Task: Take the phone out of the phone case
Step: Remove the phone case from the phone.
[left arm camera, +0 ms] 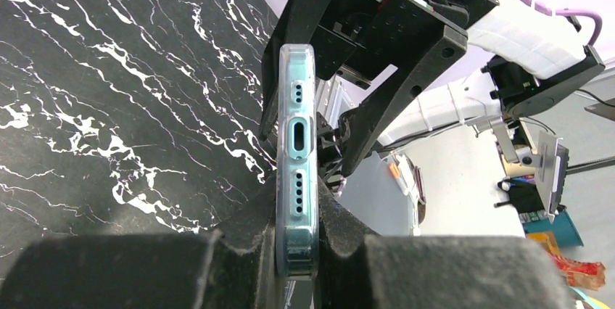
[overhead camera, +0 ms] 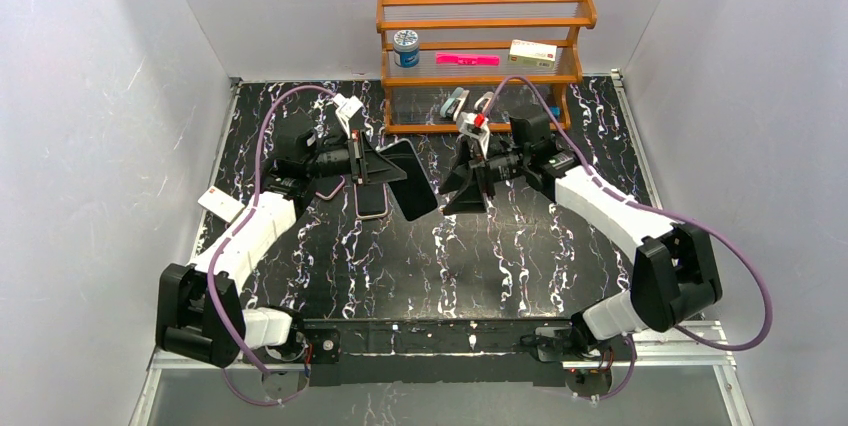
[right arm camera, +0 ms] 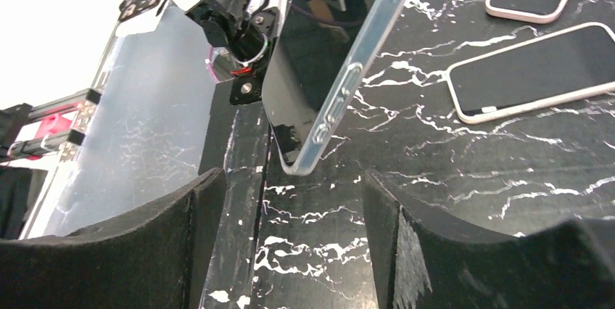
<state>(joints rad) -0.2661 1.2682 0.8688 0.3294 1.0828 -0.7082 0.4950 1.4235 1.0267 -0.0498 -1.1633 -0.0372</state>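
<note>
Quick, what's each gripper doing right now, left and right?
Left gripper: closed, holding the cased phone.
Right gripper: open, holding nothing; the cased phone is just ahead of it.

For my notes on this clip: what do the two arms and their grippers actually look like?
The left arm and right arm both have white link shells with black joint housings, and a purple cable loops along each. The left gripper and right gripper are black and wedge-shaped, with dark, foam-like padded fingers. A small red part sits near the right wrist.
</note>
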